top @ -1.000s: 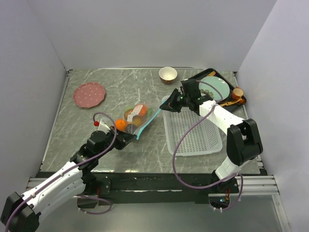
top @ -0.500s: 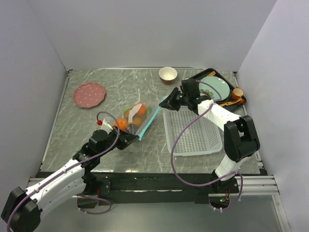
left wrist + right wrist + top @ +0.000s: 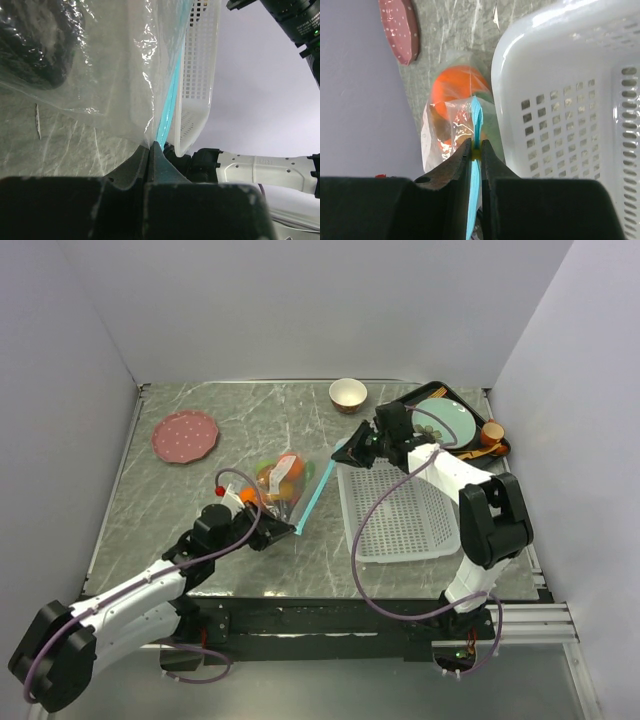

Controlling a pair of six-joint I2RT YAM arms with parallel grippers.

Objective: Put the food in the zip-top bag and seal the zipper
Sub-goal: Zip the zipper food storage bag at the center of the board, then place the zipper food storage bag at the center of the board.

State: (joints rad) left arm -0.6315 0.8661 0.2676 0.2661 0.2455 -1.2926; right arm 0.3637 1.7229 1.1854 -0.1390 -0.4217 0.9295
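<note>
The clear zip-top bag lies mid-table with oranges and other toy food inside. Its teal zipper is stretched taut between both grippers. My left gripper is shut on the near end of the zipper; in the left wrist view the teal strip runs up from the closed tips. My right gripper is shut on the far end, pinching the zipper and a small yellow slider at the tips. An orange shows through the bag.
A white perforated basket lies just right of the bag, close to both grippers. A tan bowl stands at the back. A black tray with a teal plate and small items is at the back right. A pink dotted plate lies at the left.
My left gripper has moved right and slightly to the front with the zipper's near end. The zipper now runs straighter and tauter. The bag has shifted slightly back. The right gripper has barely moved.
</note>
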